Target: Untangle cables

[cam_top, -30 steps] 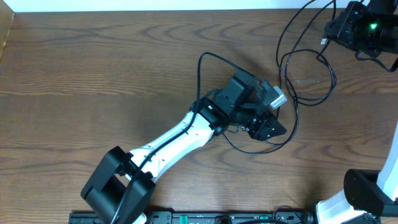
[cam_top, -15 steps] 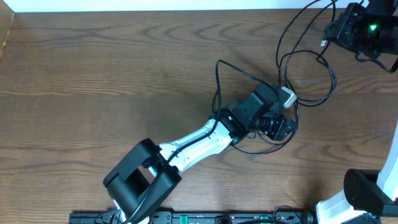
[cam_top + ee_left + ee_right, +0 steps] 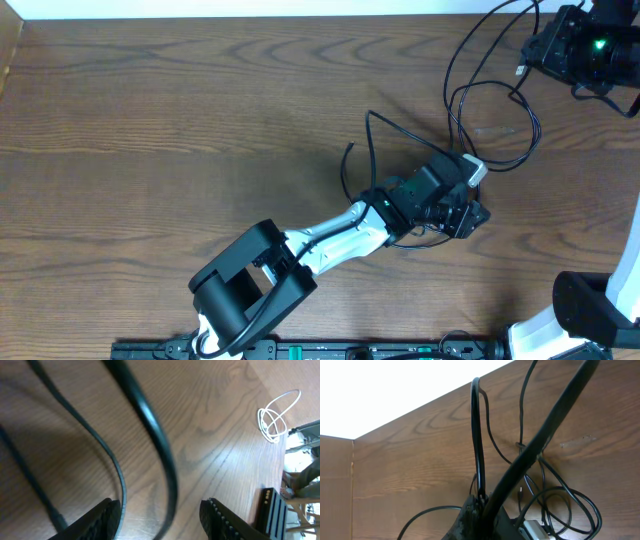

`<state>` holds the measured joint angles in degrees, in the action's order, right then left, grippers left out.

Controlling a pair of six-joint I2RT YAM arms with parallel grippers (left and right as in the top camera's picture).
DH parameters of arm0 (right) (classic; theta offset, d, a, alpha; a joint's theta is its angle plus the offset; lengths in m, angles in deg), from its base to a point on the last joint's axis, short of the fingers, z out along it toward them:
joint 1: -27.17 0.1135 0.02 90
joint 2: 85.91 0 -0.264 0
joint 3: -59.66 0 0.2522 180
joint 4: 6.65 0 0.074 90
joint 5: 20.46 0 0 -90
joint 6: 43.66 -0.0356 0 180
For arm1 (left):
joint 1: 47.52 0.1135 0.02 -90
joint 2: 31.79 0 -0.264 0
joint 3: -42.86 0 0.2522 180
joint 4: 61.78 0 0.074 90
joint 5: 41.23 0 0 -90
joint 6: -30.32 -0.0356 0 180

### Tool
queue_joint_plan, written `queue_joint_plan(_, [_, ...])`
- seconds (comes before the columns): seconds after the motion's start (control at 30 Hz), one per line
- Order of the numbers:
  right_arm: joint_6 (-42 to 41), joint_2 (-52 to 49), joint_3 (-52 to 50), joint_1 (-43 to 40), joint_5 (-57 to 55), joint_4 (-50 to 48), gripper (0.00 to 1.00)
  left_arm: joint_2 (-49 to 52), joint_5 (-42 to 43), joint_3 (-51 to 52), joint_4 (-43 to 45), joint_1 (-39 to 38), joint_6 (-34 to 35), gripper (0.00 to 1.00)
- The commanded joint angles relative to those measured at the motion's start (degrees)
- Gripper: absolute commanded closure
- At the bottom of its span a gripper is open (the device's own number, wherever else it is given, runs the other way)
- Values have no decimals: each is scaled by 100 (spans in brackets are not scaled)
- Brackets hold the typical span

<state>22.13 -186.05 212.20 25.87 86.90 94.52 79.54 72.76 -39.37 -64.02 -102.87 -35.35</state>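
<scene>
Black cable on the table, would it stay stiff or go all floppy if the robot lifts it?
Probably floppy: the black cable lies in loose curving loops. It likely weighs little, being so thin. It may drag other loops along, since they cross.

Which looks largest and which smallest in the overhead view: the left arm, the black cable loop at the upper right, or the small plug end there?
Largest to smallest:
1. left arm
2. black cable loop
3. small plug end
The differences are plain.

left tool (image 3: 159,512) low, fingers apart | right tool (image 3: 477,505) seemingly clamped shut
</scene>
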Motion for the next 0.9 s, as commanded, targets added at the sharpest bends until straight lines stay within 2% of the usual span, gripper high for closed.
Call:
queue_joint_plan(0.0, [116,2,24,17,13,17,99,55,-59,0,114,-2,50,68])
queue_joint_plan(0.03, [116,2,24,17,13,24,99,55,-129,0,125,-2,129,81])
queue_joint_plan(0.07, [116,2,24,17,13,26,99,55,-221,0,118,-2,181,88])
queue_joint_plan(0.1, [116,2,24,17,15,26,99,59,-273,0,103,-4,192,90])
queue_joint_plan(0.27, [120,2,24,17,13,83,99,199,-782,0,55,-11,192,92])
queue_joint_plan(0.43, [199,2,24,15,-339,262,99,166,-1797,0,-387,175,0,92])
queue_joint_plan(0.53, [197,2,24,-13,-1040,417,99,-61,-1899,0,-1062,516,-378,92])
queue_joint_plan(0.67, [197,2,22,-192,-1923,494,99,-667,-2435,0,-2302,1239,-597,92])
queue_joint_plan(0.87, [197,0,22,-918,-2131,542,99,-1593,-2704,0,-3093,2280,-822,92])
